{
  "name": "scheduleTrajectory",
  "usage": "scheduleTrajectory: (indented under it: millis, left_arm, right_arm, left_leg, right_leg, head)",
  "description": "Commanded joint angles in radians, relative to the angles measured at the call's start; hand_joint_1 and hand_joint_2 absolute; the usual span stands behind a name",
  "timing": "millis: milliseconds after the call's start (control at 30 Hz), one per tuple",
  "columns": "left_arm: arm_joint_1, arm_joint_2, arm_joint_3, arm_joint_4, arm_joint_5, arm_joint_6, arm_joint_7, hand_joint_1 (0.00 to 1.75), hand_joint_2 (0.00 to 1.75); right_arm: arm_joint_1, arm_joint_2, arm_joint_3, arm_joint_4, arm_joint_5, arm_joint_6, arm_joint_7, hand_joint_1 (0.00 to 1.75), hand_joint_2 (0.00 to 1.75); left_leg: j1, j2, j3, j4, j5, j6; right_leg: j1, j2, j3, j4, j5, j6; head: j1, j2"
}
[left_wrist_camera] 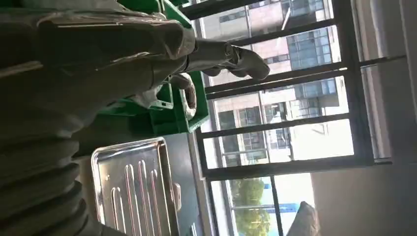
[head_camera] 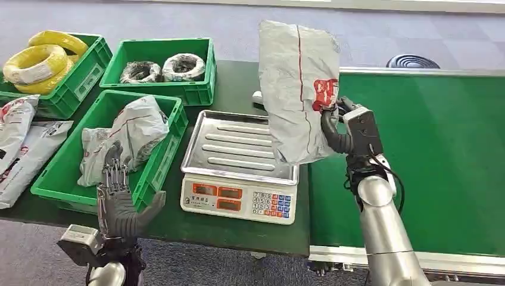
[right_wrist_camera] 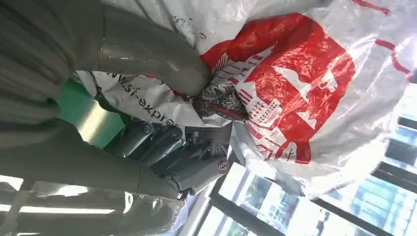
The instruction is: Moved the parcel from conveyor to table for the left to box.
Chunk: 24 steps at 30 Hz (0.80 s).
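Starting on your left, the left hand [head_camera: 119,196] hovers with fingers spread and nothing in it, raised at the near edge of the worktop [head_camera: 238,229], just in front of the near green bin [head_camera: 59,179] that holds a bagged parcel [head_camera: 128,134]. Beyond that hand and to its right sits the scale [head_camera: 238,158], its steel pan bare.

Further right, the right hand [head_camera: 333,128] grips the parcel [head_camera: 298,89] by one edge, thumb pressed into the red print and fingers wrapped behind it, as the right wrist view shows [right_wrist_camera: 196,157]. The parcel hangs in the air, standing tall above that hand, over the seam between the scale and the conveyor [head_camera: 417,149].

You should expect it to be light and soft: the poly film crumples under the thumb and the bag keeps no firm shape. It looks slick, so a pinch on loose film may creep; a hold where the contents bulk up would likely be safer. Fragility I cannot judge.

What is inside the bag is hidden. Its lower corner is cut off behind the hand, and whether it touches the scale pan cannot be told. The left wrist view is partly blocked by that hand's own cover; the far bins' contents are coils, their material hard to make out.
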Motion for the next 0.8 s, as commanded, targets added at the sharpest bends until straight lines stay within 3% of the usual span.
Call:
scheduleTrajectory:
  millis: [33,133,233,267,300,567,800]
  left_arm:
    - [-0.032,0.003,0.006,0.071,-0.009,-0.009,0.017,0.0,1.75]
    - [-0.043,-0.011,0.031,0.059,-0.018,-0.007,0.038,0.0,1.75]
    - [-0.063,-0.005,0.05,0.049,-0.019,-0.009,0.051,0.0,1.75]
    - [-0.066,-0.006,0.054,0.048,-0.021,-0.011,0.059,0.0,1.75]
    - [-0.065,-0.007,0.056,0.045,-0.025,-0.012,0.063,0.0,1.75]
    - [-0.078,-0.013,0.058,0.072,-0.04,-0.016,0.075,0.0,1.75]
    - [-0.077,-0.014,0.056,0.068,-0.044,-0.019,0.077,0.0,1.75]
  right_arm:
    - [-0.111,0.0,0.057,0.318,0.062,0.115,0.155,1.75,1.75]
    - [-0.148,-0.004,0.093,0.504,0.157,0.131,0.161,1.75,1.75]
    - [-0.165,-0.009,0.111,0.538,0.196,0.139,0.146,1.75,1.75]
    - [-0.173,-0.012,0.118,0.537,0.216,0.132,0.158,0.7,1.75]
    - [-0.175,-0.014,0.126,0.533,0.232,0.129,0.17,0.0,1.75]
    - [-0.098,-0.074,0.149,0.422,0.297,0.189,0.045,0.0,1.75]
    - [-0.102,-0.071,0.144,0.415,0.3,0.181,0.038,0.0,1.75]
  left_leg:
    - [0.0,0.002,0.001,-0.001,0.0,0.0]
    - [0.0,0.003,0.001,-0.001,-0.001,-0.001]
    - [0.0,0.003,0.001,-0.002,0.001,0.0]
    - [0.0,0.003,0.0,-0.001,0.0,0.0]
    - [0.0,0.003,0.0,-0.001,0.0,-0.001]
    - [0.0,-0.002,0.0,-0.002,0.0,0.0]
    - [0.0,0.0,0.0,-0.001,0.0,0.0]
  right_leg:
    - [0.0,0.002,0.0,-0.001,0.0,0.0]
    - [0.001,0.002,0.0,-0.002,0.001,0.0]
    - [0.0,0.002,0.0,-0.002,0.002,0.0]
    - [0.0,0.002,-0.001,-0.001,0.001,0.0]
    - [0.0,0.002,-0.001,-0.001,0.001,0.0]
    - [0.0,-0.002,0.001,-0.003,0.0,0.0]
    - [0.0,0.0,-0.001,-0.001,0.0,0.0]
  head:
    - [0.0,0.0]
    - [0.0,0.0]
    - [0.0,0.0]
    - [0.0,0.0]
    - [0.0,0.0]
    - [0.0,0.0]
    - [0.0,0.0]
